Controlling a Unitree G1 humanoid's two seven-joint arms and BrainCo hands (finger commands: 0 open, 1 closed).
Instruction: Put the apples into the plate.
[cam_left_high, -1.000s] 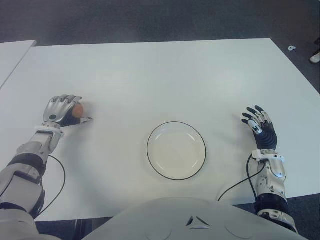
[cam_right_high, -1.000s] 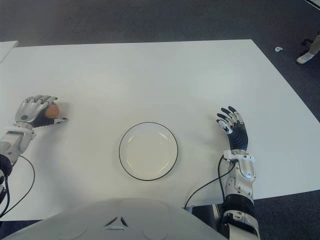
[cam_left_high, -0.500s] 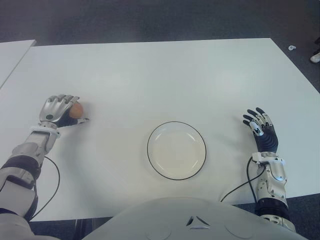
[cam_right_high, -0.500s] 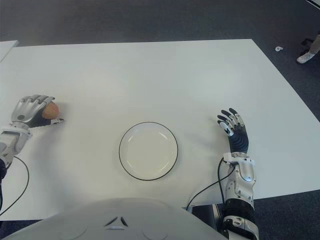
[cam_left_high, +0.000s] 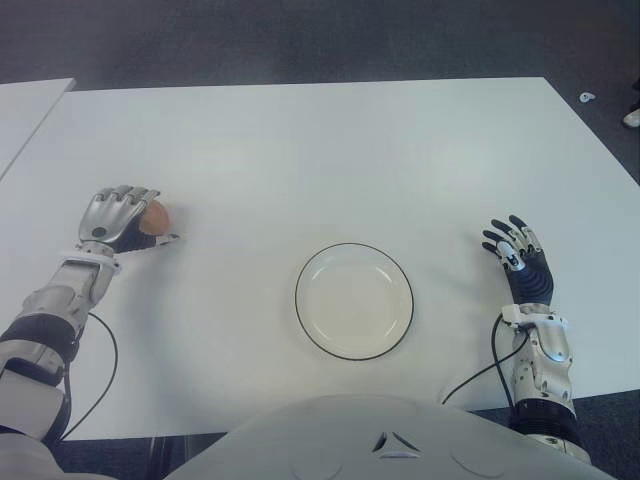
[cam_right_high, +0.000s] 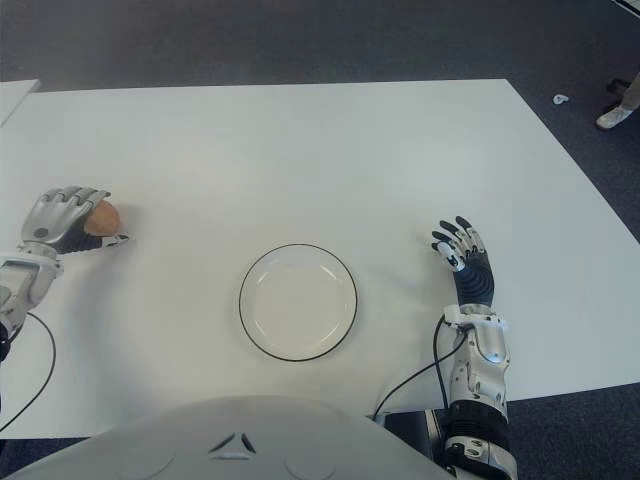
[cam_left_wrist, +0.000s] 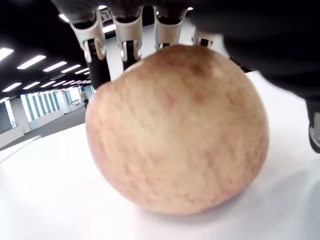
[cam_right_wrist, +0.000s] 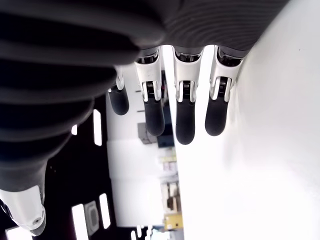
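Nearest the robot, close to the counter's (cam_left_high: 330, 140) front edge, the plate (cam_left_high: 354, 301) sits empty at the middle, ready to receive fruit. Toward the right edge, the right hand (cam_left_high: 520, 261) shows beside it, fingers spread and holding nothing. Farther back, near the left edge, the left hand (cam_left_high: 118, 220) stands open beside the apple (cam_left_wrist: 175, 130), fingers around its far side, not yet gripping; the apple looks seated on the counter, though contact underneath is hard to confirm. It sits well apart from the plate.
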